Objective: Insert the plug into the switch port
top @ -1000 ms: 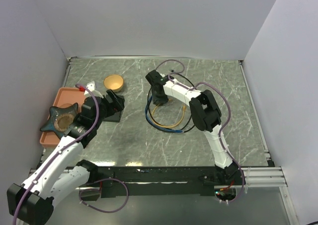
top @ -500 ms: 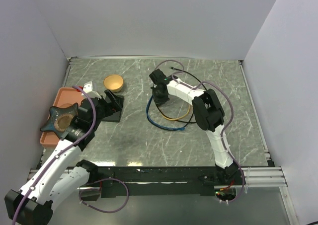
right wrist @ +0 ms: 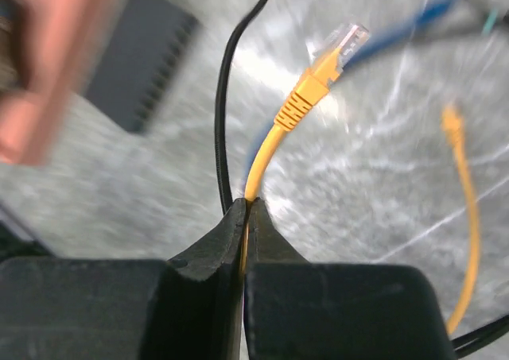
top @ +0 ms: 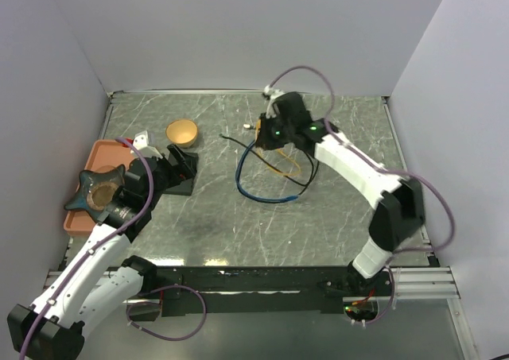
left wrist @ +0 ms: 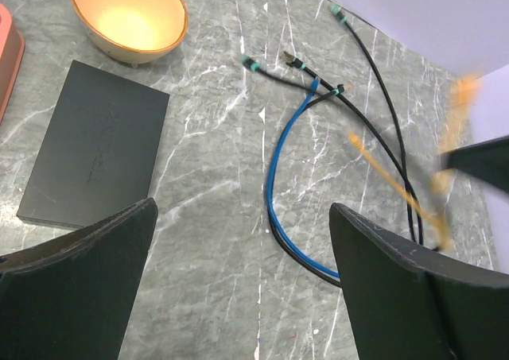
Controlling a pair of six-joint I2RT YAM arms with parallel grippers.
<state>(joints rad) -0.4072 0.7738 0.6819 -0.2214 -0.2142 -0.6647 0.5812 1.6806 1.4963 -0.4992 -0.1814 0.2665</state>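
The right arm reaches over the middle of the surface (top: 342, 217), and its jaws (right wrist: 242, 210) are pinched fully together on the yellow cable (right wrist: 266, 153) a little behind its end; the left arm leans in from the near left, its jaws (left wrist: 242, 209) spread wide with nothing between them, hanging just over the near end of the switch (left wrist: 95, 165); the switch lies flat on the left of the surface, just beside the orange tray (top: 102, 149) and near the bowl (left wrist: 127, 18), well apart from the right jaws; the plug (right wrist: 343, 42), clear-tipped with a yellow boot, sticks out free beyond the fingertips; so the pick-up looks done, while the carry across to the switch, the lining-up with a socket and the push home are all left; the switch is not braced yet, and its row of sockets cannot be made out clearly, the right wrist view being blurred.

The room is a plain booth of pale walls (top: 238, 34) on three sides; the surface is grey-green, marble-veined, and bare toward the right; on it, from left, sit the tray, the switch and the empty wooden bowl; at the middle lie a loop of blue cable (left wrist: 278, 161) and thin black cables (left wrist: 382, 98) with green-tipped ends, tangled beside the yellow one.
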